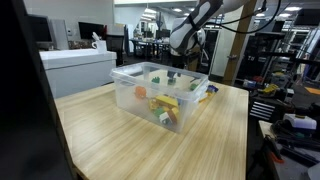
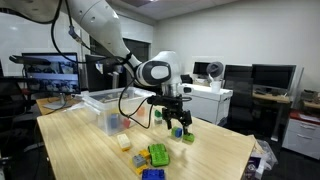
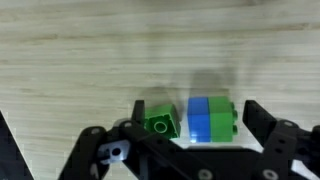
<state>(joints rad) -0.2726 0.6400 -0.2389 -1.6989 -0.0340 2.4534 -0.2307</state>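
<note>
The gripper [image 2: 178,124] hung wide open and empty just above the surface [image 2: 215,150]. In the wrist view the green block [image 3: 158,122] and the blue-and-green block [image 3: 208,120] lay side by side, touching or nearly so, directly between its fingers [image 3: 275,140]; the pair's long axis ran from one finger towards the other. An exterior view set this spot near the clear bin [image 2: 103,108], with loose blocks [image 2: 155,155] closer to the surface's edge; the wrist view showed neither.
</note>
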